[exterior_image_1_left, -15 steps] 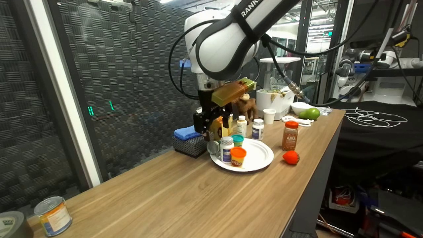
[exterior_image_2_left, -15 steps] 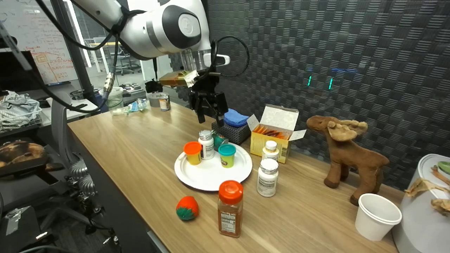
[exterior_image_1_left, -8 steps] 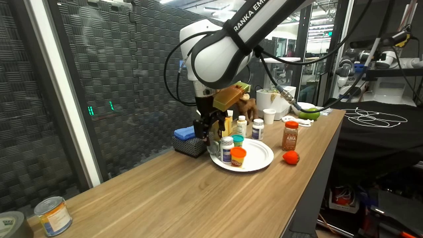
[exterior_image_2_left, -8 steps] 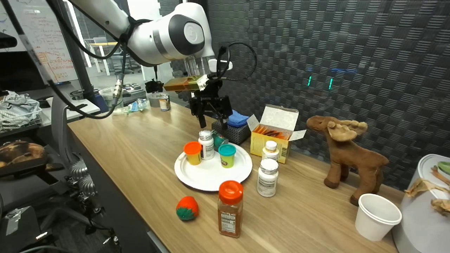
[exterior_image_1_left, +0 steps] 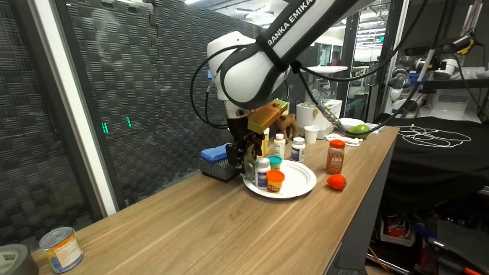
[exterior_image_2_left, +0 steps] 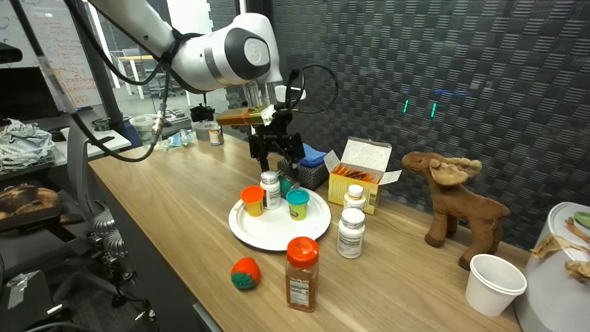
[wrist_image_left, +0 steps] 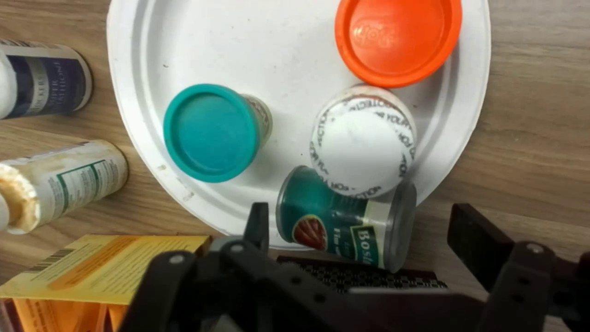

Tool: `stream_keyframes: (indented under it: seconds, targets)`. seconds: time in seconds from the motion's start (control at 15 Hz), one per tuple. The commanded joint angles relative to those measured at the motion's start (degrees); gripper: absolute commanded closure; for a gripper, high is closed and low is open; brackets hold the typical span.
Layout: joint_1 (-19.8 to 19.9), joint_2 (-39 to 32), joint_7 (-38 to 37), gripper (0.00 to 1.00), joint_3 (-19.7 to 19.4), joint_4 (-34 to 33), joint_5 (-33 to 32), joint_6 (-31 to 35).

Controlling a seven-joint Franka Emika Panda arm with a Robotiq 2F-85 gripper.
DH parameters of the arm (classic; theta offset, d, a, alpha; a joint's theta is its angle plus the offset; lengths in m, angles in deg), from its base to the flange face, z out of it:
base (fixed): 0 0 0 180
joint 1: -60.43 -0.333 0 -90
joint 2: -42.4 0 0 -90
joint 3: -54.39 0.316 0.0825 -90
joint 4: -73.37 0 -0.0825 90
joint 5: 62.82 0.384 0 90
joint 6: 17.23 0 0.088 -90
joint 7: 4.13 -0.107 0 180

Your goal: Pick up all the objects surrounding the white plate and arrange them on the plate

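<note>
My gripper (wrist_image_left: 359, 220) stands open above the rim of the white plate (exterior_image_2_left: 276, 236). Between its spread fingers in the wrist view lies a green can (wrist_image_left: 341, 221), tipped on its side at the plate's edge; neither finger appears to touch it. Against the can stands a white bottle (wrist_image_left: 362, 143), and an orange-lidded cup (wrist_image_left: 398, 37) and a teal-lidded cup (wrist_image_left: 212, 133) share the plate. Off the plate, in both exterior views, are a red-capped bottle (exterior_image_2_left: 302, 276), a red strawberry-like ball (exterior_image_2_left: 245, 273) and two more white bottles, one nearer (exterior_image_2_left: 351, 234), one behind (exterior_image_2_left: 354, 198).
Right by the can is a black mesh basket (exterior_image_1_left: 219, 169) topped with a blue cloth (exterior_image_1_left: 215, 152). A yellow carton (exterior_image_2_left: 352, 184) stands open beside the plate. Further along are a brown toy moose (exterior_image_2_left: 456, 203) and white paper cups (exterior_image_2_left: 493, 286). A labelled tin (exterior_image_1_left: 62, 250) sits far off.
The open gripper has come down toward the tipped can at the plate's edge, and the arm has lowered with it. The objects on the plate and table have not moved.
</note>
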Motion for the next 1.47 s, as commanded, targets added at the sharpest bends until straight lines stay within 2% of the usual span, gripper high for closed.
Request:
stream_keyframes:
  seconds: [0.0, 0.4, 0.93, 1.4]
  targets:
    - [0.3, -1.1, -1.0, 0.0, 0.0, -1.9, -0.6, -0.7]
    - [0.7, -1.2, -1.9, 0.0, -0.3, -2.3, 0.0, -0.8]
    - [4.1, -2.5, -2.4, 0.0, -0.2, -3.0, 4.4, -0.9]
    - [5.2, -2.7, -2.5, 0.0, -0.1, -4.1, 6.9, -0.8]
